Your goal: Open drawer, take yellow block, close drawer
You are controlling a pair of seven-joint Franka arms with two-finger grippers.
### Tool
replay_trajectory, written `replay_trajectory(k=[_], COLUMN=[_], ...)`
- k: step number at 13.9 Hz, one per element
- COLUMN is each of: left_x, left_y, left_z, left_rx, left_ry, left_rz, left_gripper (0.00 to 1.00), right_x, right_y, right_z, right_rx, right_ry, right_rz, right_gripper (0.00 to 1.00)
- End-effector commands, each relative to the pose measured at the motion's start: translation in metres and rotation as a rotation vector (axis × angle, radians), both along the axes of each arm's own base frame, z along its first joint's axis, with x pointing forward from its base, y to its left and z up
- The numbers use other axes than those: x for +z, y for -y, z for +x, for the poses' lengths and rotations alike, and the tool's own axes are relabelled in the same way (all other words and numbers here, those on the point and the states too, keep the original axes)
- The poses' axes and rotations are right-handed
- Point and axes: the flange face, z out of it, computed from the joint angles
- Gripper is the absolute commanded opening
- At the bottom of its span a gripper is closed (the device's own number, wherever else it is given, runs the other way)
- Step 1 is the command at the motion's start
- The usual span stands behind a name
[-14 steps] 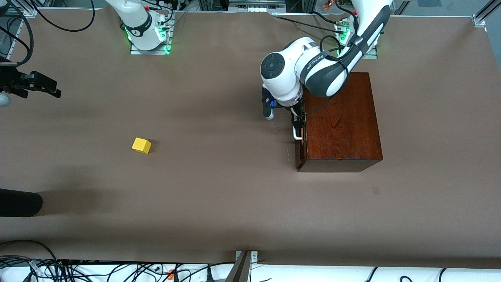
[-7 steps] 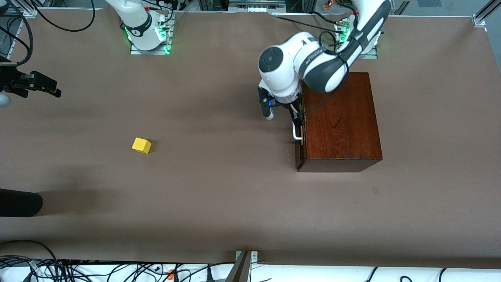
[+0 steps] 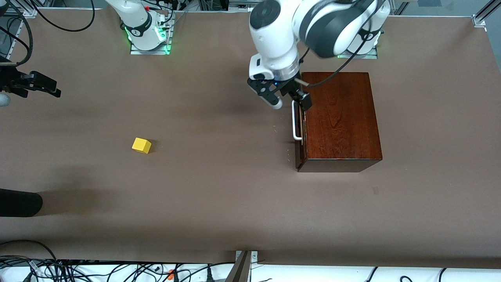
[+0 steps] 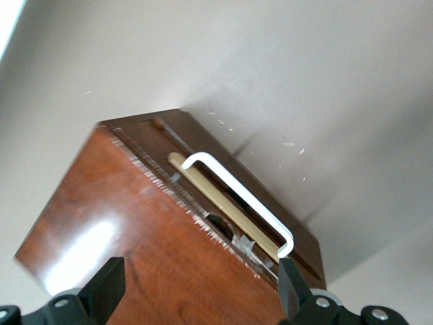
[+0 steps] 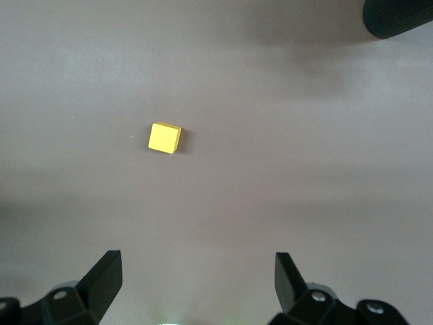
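The dark mahogany box [image 3: 340,117] stands toward the left arm's end of the table. Its drawer [image 3: 300,133] is pushed in, and the white bar handle [image 3: 296,119] is free. My left gripper [image 3: 290,101] is open and empty. It hangs in the air over the handle's end nearer the robots' bases. In the left wrist view the open gripper [image 4: 199,291] looks down on the box top [image 4: 122,237] and the handle [image 4: 237,196]. The yellow block [image 3: 141,145] lies on the bare table, far from the box. My right gripper [image 5: 196,284] is open, with the block [image 5: 164,137] below it.
The right gripper [image 3: 53,88] waits at the right arm's end of the table. A dark rounded object [image 3: 19,203] lies at that end's edge, nearer the front camera; it also shows in the right wrist view [image 5: 399,15]. Cables run along the table's near edge.
My left gripper has come off the handle and risen, moving toward the robots' bases. The whole handle now shows. The drawer, the block and the right arm have not moved.
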Motion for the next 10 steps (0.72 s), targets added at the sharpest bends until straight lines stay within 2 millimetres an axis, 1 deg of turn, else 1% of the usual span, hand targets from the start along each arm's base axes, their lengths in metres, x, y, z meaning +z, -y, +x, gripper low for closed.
replay_trajectory(k=[1,3,4,5,6,7,8,9,10], left_x=[0.057,0.076,0.078,0.085,0.091,0.105,0.109,0.111,0.117], left_y=[-0.02,-0.049,-0.067,-0.095,-0.12,-0.142,-0.166,-0.18,-0.189], left_z=[0.015,0.031,0.037,0.048,0.058,0.062,0.064,0.063,0.06], left_rx=[0.124,0.212,0.275,0.37,0.458,0.528,0.576,0.601,0.62], left_ry=[0.004,0.014,0.0,-0.016,-0.042,-0.05,-0.055,-0.056,-0.058], left_rz=[-0.052,-0.048,-0.034,-0.059,-0.108,-0.151,-0.156,-0.151,-0.162], left_gripper=[1.0,1.0,1.0,1.0,1.0,1.0,1.0,1.0,1.0], right_x=[0.006,0.006,0.006,0.006,0.006,0.006,0.006,0.006,0.006], right_y=[0.002,0.002,0.002,0.002,0.002,0.001,0.001,0.0,0.001], right_z=[0.0,0.0,0.0,0.0,0.0,0.0,0.0,0.0,0.0], right_rx=[-0.014,-0.014,-0.014,-0.014,-0.014,-0.012,-0.012,-0.011,-0.014], right_ry=[-0.004,-0.004,-0.004,-0.003,-0.001,-0.001,-0.001,-0.001,-0.001], right_rz=[0.01,0.01,0.01,0.01,0.01,0.011,0.011,0.011,0.011], right_gripper=[1.0,1.0,1.0,1.0,1.0,1.0,1.0,1.0,1.0])
